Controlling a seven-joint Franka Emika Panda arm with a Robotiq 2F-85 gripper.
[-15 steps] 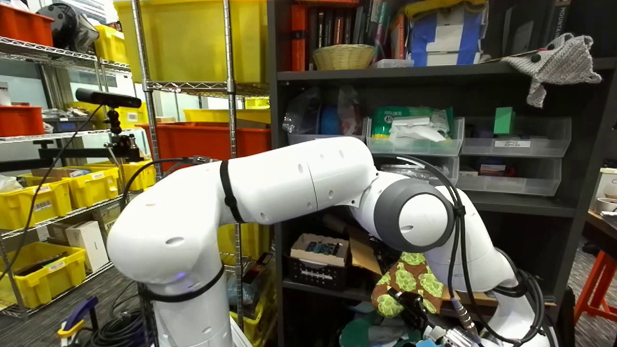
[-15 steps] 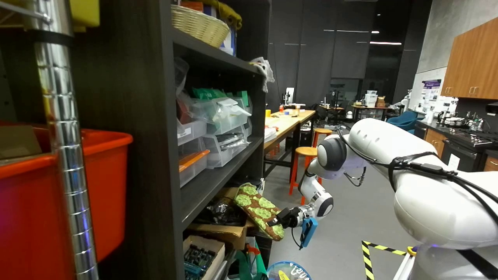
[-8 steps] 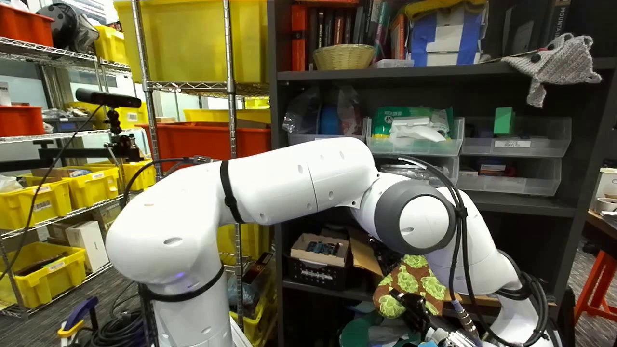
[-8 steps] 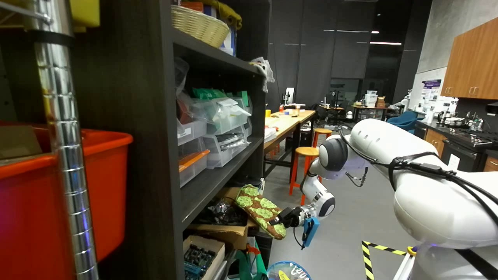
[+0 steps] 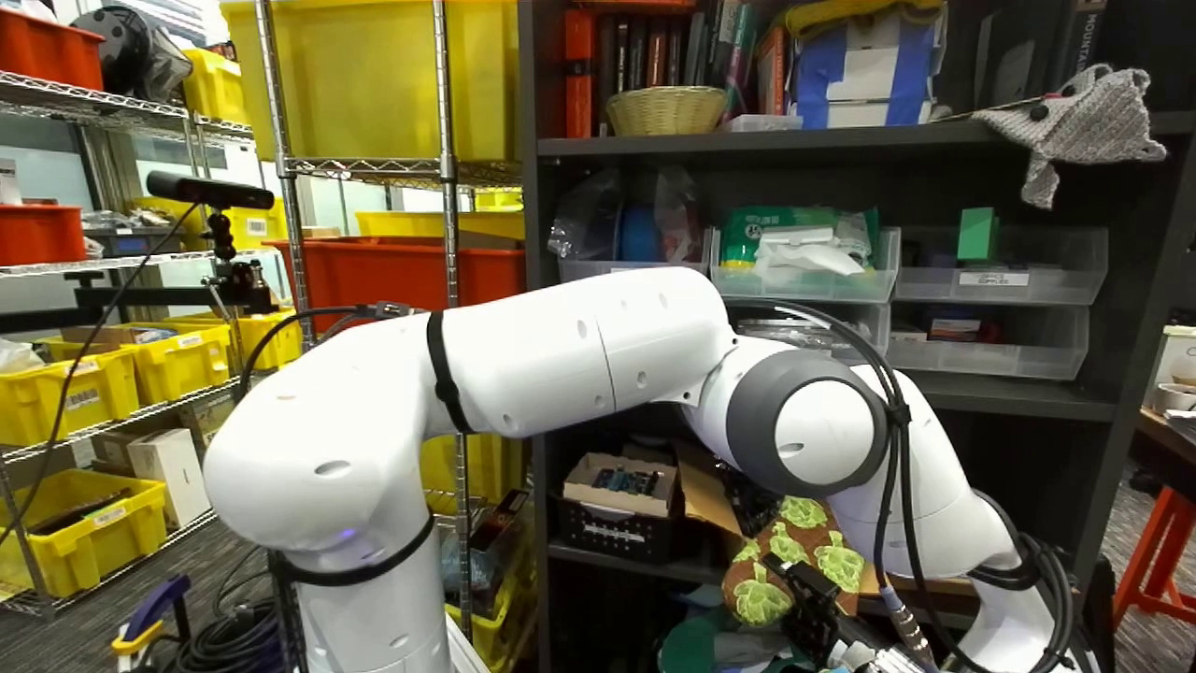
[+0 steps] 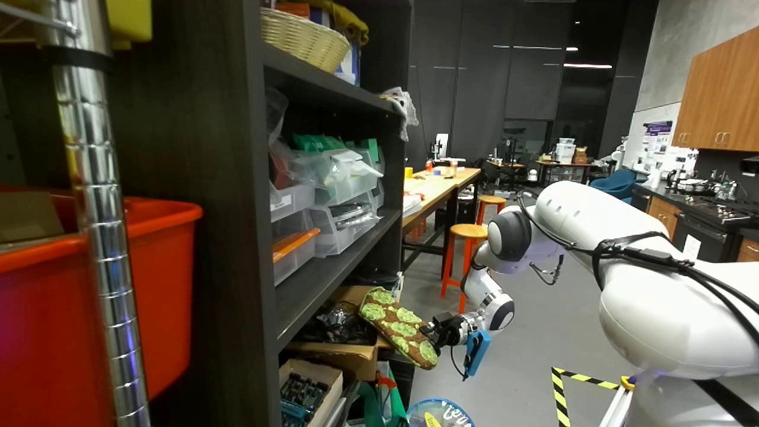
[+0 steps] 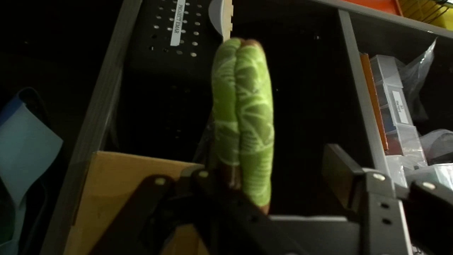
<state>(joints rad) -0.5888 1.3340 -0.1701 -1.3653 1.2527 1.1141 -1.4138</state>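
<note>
My fingers [image 7: 341, 173] stand apart, pinching nothing: patterned cloth pad [image 7: 254, 117] between them, nearer one than other. Touching? Can't tell. Pad slants out from dark bookcase [image 6: 207, 148], near cardboard box [image 6: 356, 363]. Progress, I judge: pad free, done; my fingers clear of it, not yet.

Brown padded fabric [image 6: 398, 328] with green leafy print, black hand [image 7: 277, 177], white arm [image 5: 570, 350]
</note>
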